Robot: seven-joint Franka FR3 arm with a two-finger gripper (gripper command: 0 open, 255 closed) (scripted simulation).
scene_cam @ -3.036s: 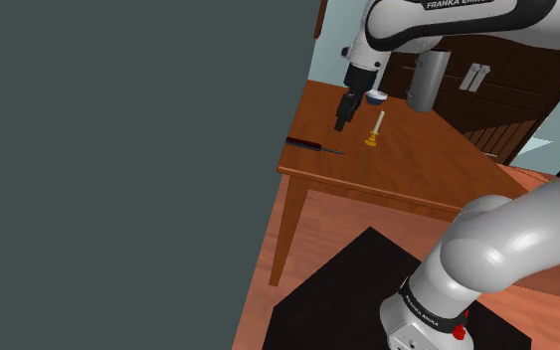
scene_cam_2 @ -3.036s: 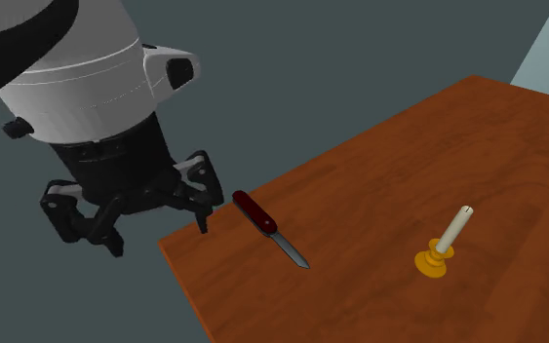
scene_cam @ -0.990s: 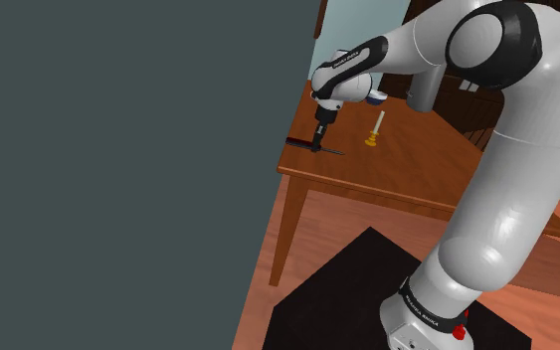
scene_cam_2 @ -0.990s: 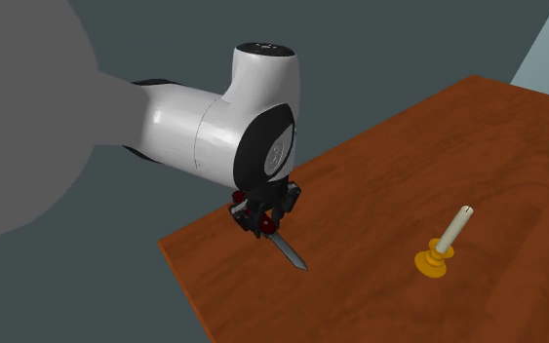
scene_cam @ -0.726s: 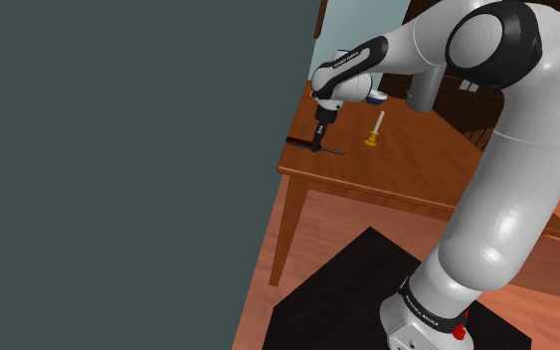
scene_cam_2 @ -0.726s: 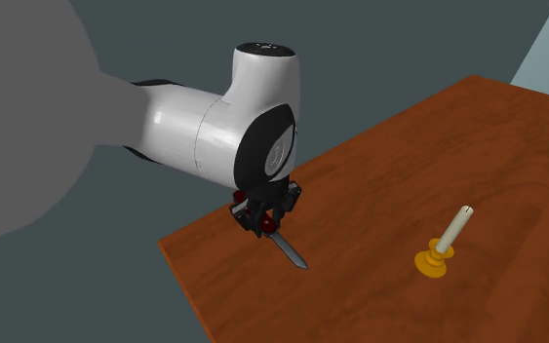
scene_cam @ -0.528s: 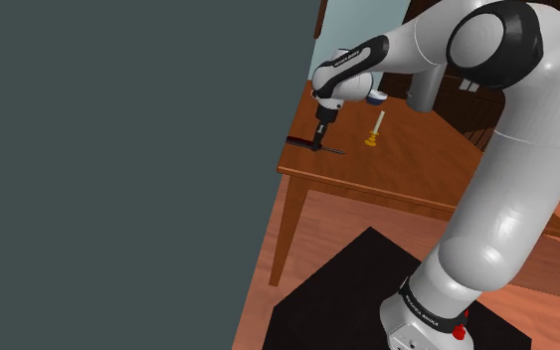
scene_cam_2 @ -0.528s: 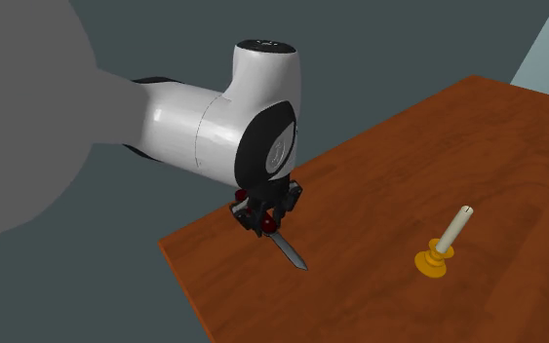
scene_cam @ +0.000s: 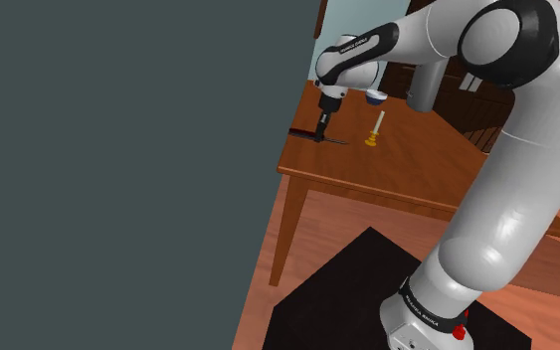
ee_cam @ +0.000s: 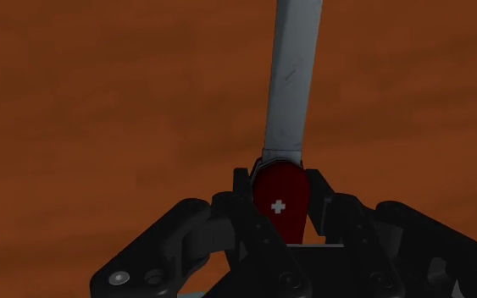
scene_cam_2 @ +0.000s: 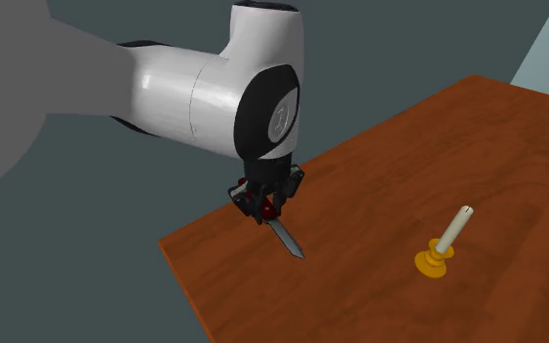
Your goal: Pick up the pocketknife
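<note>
The pocketknife (ee_cam: 280, 201) sits right between my fingers (ee_cam: 239, 200), which press against both sides of its red handle, the one with the small white cross. Its grey blade is open and sticks straight out past my fingertips over the brown wood. So my gripper (ee_cam: 280, 182) is drawn in narrow and clamped on the handle. In the second exterior view the pocketknife (scene_cam_2: 287, 238) hangs below my gripper (scene_cam_2: 262, 206), with the blade slanting down toward that view's lower right. I cannot tell whether the tip touches the table (scene_cam_2: 389, 166) or hovers just above it. This happens near the table's corner, close to its edge. A pale candle in a yellow holder (scene_cam_2: 445, 247) stands upright well apart, toward that view's right. In the shoulder view my gripper (scene_cam: 321, 130) points down at the table (scene_cam: 407, 171), with the pocketknife (scene_cam: 337, 141) a thin dark line beneath it. The candle (scene_cam: 375, 129) stands near, on that view's right, with a small bowl (scene_cam: 376, 97) beyond it.
</note>
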